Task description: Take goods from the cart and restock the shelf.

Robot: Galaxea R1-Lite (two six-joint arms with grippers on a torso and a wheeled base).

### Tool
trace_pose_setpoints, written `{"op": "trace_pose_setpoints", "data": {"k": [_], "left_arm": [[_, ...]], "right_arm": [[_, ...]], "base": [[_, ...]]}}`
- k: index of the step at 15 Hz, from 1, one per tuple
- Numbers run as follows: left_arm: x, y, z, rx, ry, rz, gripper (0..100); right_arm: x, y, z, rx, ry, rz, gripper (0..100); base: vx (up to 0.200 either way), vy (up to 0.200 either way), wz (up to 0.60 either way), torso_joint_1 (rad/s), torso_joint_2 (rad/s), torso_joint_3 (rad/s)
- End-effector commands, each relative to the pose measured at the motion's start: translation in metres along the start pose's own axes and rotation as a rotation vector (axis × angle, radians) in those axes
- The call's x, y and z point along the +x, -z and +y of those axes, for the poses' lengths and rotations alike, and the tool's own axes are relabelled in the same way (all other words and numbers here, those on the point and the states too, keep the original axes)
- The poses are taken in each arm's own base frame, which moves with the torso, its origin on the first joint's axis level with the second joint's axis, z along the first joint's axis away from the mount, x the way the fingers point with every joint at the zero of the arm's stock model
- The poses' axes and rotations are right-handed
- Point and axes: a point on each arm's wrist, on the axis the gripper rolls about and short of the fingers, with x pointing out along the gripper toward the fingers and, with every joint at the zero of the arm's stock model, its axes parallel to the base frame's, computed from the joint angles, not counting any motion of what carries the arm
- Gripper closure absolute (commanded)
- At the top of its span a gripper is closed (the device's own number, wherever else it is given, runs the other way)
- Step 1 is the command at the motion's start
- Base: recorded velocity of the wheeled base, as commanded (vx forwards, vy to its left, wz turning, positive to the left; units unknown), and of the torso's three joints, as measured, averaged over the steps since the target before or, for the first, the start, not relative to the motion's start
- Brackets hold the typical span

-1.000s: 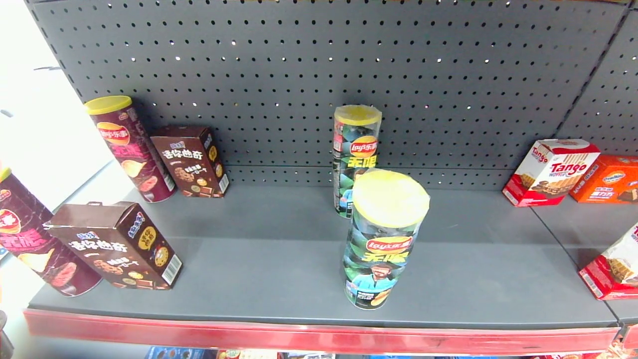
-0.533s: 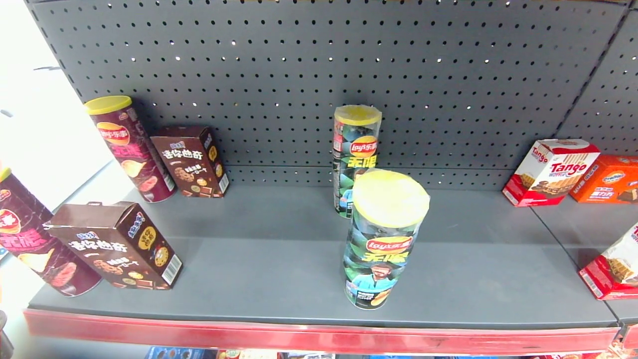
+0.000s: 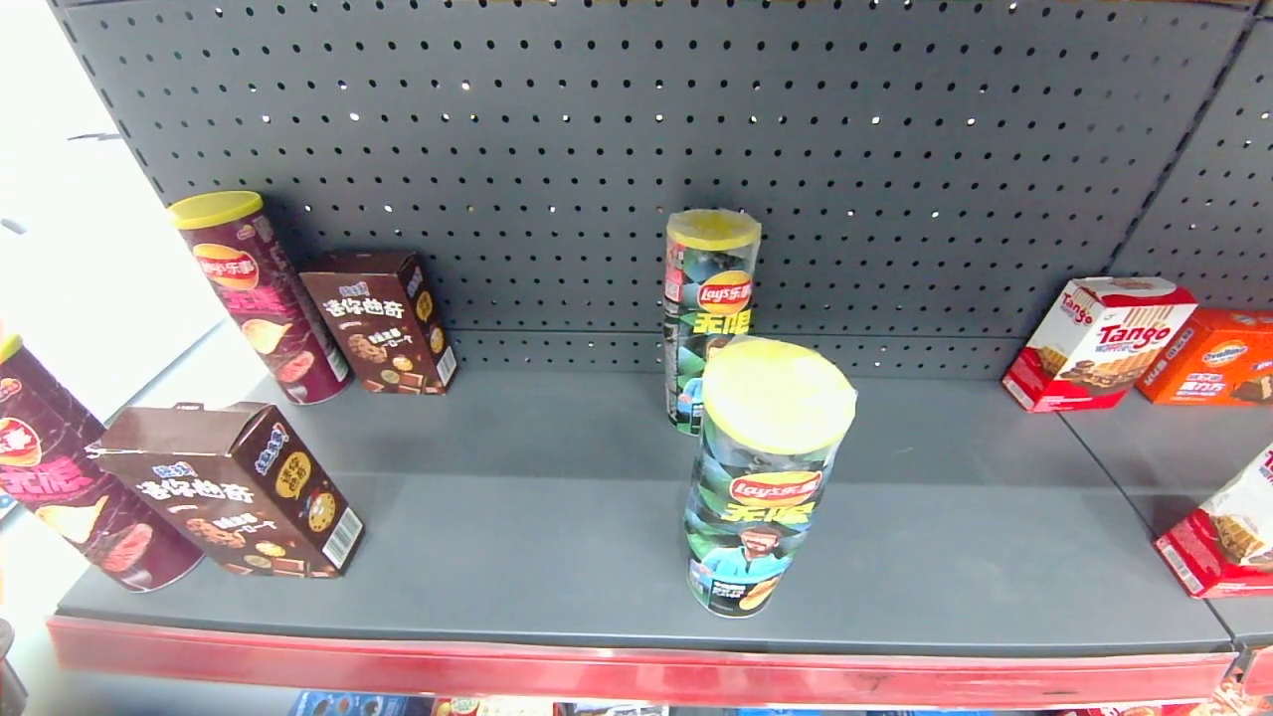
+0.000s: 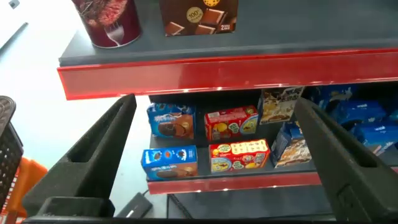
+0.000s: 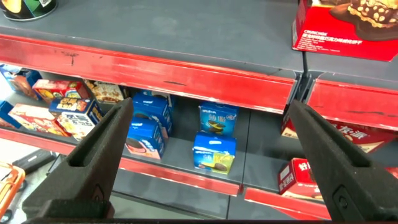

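Note:
On the grey shelf [image 3: 557,517] two green chip cans with yellow lids stand upright, one at the front [image 3: 761,477] and one behind it by the pegboard [image 3: 709,308]. At the left stand two maroon chip cans [image 3: 261,298] [image 3: 70,477] and two brown cookie boxes [image 3: 383,323] [image 3: 234,487]. My left gripper [image 4: 214,102] hangs open and holds nothing, below and in front of the shelf's red front edge [image 4: 224,71]. My right gripper [image 5: 211,106] is also open, with nothing in it, in front of the red edge [image 5: 155,65] farther right.
Red-and-white and orange wafer boxes [image 3: 1099,343] [image 3: 1208,353] sit on the neighbouring shelf at the right. Lower shelves hold blue and red snack boxes [image 4: 205,140] [image 5: 214,143]. A black mesh basket [image 4: 7,149] stands at the left near the floor.

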Motion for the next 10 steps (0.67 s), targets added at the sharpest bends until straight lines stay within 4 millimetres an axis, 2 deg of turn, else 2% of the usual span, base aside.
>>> {"op": "trace_pose_setpoints", "data": {"k": [1, 2, 3, 4, 6, 7, 8, 10], "left_arm": [[0.001, 0.000, 0.000, -0.001, -0.001, 0.007, 0], [0.001, 0.000, 0.000, 0.001, 0.000, 0.007, 0], [0.000, 0.000, 0.000, 0.001, 0.000, 0.005, 0], [0.000, 0.000, 0.000, 0.001, 0.000, 0.005, 0], [0.001, 0.000, 0.000, -0.002, -0.001, 0.007, 0], [0.001, 0.000, 0.000, -0.001, -0.003, 0.007, 0], [0.001, 0.000, 0.000, -0.002, -0.003, 0.005, 0], [0.001, 0.000, 0.000, -0.004, -0.005, 0.005, 0]], "right_arm": [[0.026, -0.093, 0.001, 0.038, -0.006, 0.040, 0], [0.046, -0.142, 0.004, -0.038, -0.092, 0.012, 0], [0.060, -0.151, 0.006, -0.052, -0.118, 0.033, 0], [0.084, -0.165, 0.011, -0.058, -0.153, 0.049, 0], [0.128, -0.172, 0.030, -0.079, -0.268, 0.116, 0], [0.129, -0.172, 0.031, -0.080, -0.269, 0.117, 0], [0.155, -0.165, 0.047, -0.114, -0.327, 0.195, 0], [0.177, -0.157, 0.058, -0.172, -0.358, 0.245, 0]], "base": [[0.000, 0.000, 0.00, 0.000, 0.00, 0.000], [0.000, 0.000, 0.00, 0.000, 0.00, 0.000], [0.000, 0.000, 0.00, 0.000, 0.00, 0.000], [0.000, 0.000, 0.00, 0.000, 0.00, 0.000], [0.000, 0.000, 0.00, 0.000, 0.00, 0.000], [0.000, 0.000, 0.00, 0.000, 0.00, 0.000], [0.000, 0.000, 0.00, 0.000, 0.00, 0.000], [0.000, 0.000, 0.00, 0.000, 0.00, 0.000]]}}
